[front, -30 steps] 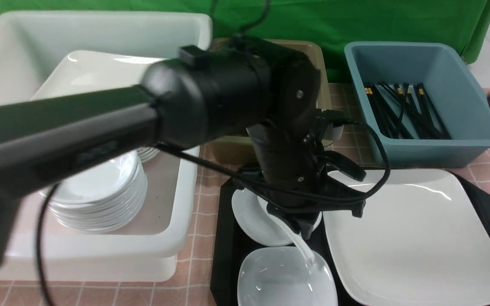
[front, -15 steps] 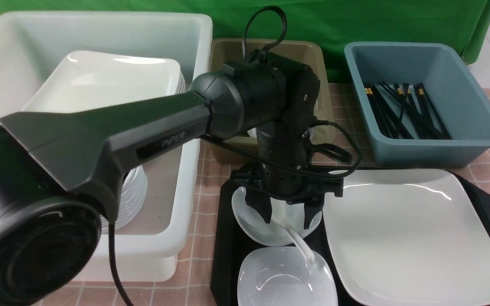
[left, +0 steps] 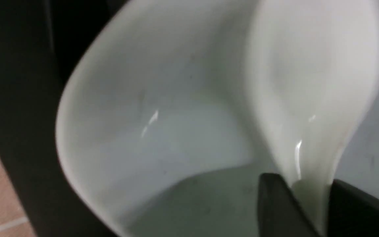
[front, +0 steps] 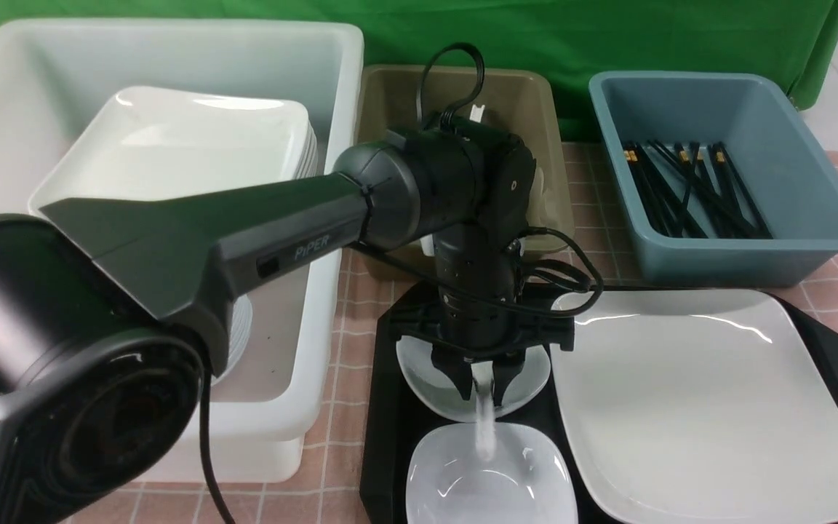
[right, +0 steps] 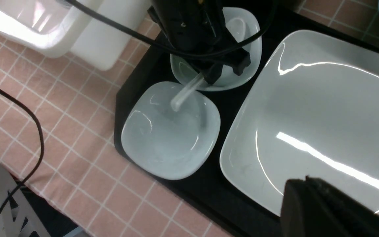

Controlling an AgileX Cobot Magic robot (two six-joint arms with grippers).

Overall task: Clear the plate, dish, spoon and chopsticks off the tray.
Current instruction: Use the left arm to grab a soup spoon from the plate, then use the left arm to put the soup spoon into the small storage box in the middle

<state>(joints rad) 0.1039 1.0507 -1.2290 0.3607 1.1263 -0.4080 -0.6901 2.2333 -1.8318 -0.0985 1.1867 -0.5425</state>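
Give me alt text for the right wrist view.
The left tool pinches the white spoon by its handle over two small white dishes on the black tray. A large white square plate lies beside them.
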